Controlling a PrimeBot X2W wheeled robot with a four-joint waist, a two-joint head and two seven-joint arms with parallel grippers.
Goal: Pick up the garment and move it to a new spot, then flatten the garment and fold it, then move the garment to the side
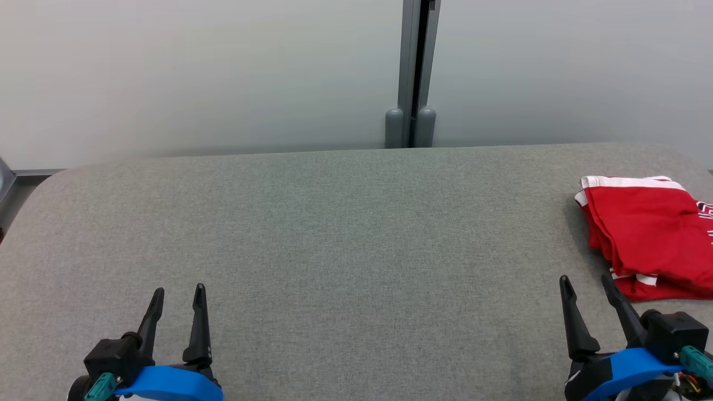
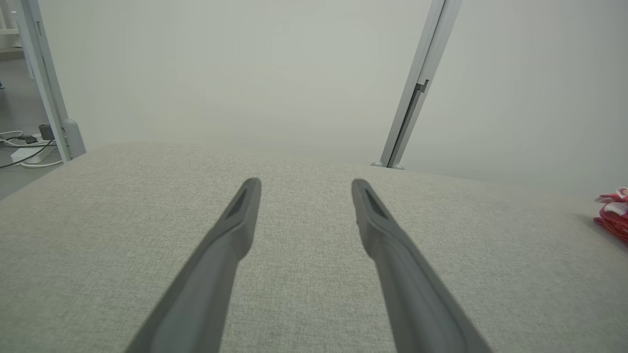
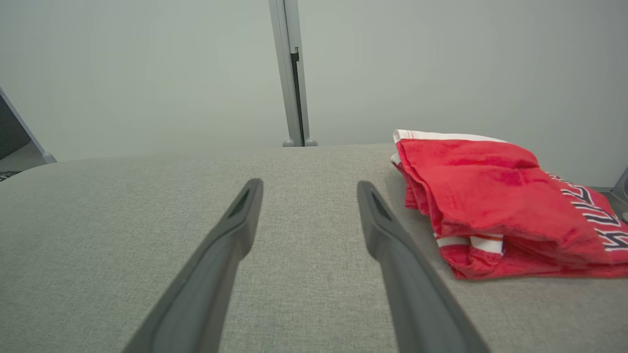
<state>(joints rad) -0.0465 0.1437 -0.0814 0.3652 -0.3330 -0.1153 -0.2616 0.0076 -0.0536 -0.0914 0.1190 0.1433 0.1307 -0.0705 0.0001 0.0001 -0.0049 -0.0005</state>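
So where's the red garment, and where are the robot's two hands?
red garment point(image 1: 652, 223): head view, on its top red layer.
left hand point(image 1: 180, 288): head view, midway between its fingertips.
right hand point(image 1: 585, 277): head view, midway between its fingertips.

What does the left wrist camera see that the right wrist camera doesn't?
Left wrist view's extras: the open left gripper, and white cables on the floor past the table's corner. Right wrist view's extras: the open right gripper, and the dark lettering on the red garment, seen close up. Shared: the grey table, the pale wall, the grey post, and the garment, just a red sliver at the left wrist view's right edge.
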